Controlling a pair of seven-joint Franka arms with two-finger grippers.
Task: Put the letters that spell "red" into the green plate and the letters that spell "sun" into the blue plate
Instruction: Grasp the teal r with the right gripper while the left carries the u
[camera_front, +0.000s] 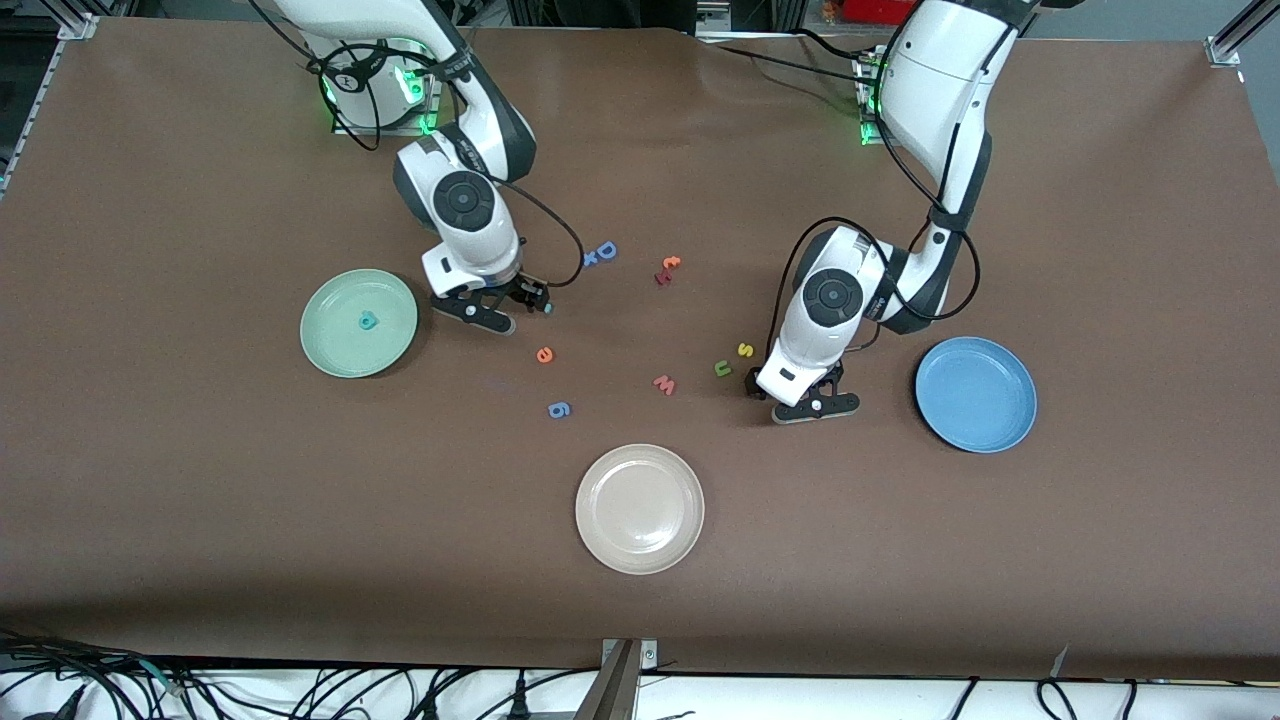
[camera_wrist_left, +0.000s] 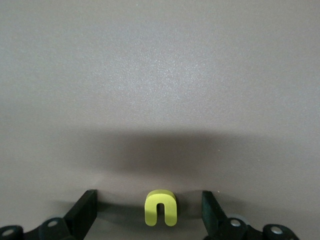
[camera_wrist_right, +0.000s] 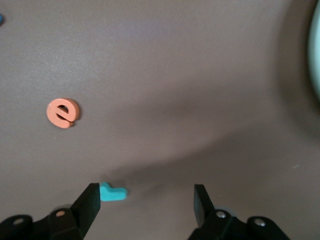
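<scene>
My left gripper (camera_wrist_left: 149, 196) is open and low over the table, with the yellow "n" (camera_wrist_left: 160, 207) lying between its fingers, touching neither. The olive "u" (camera_front: 722, 368) and yellow "s" (camera_front: 745, 350) lie just beside that hand, toward the right arm's end. The blue plate (camera_front: 975, 393) holds nothing. My right gripper (camera_wrist_right: 146, 189) is open beside the green plate (camera_front: 340, 350). The teal "r" (camera_wrist_right: 113, 192) lies on the table below one finger (camera_wrist_right: 90, 200). The orange "e" (camera_wrist_right: 63, 113) lies nearby on the table. The teal-blue "d" (camera_front: 368, 321) rests in the green plate.
A cream plate (camera_front: 640, 508) sits nearest the front camera. Other loose letters are the pink "w" (camera_front: 665, 385), the blue "g" (camera_front: 560, 409), the blue "D" (camera_front: 600, 252) and an orange-red pair (camera_front: 668, 270).
</scene>
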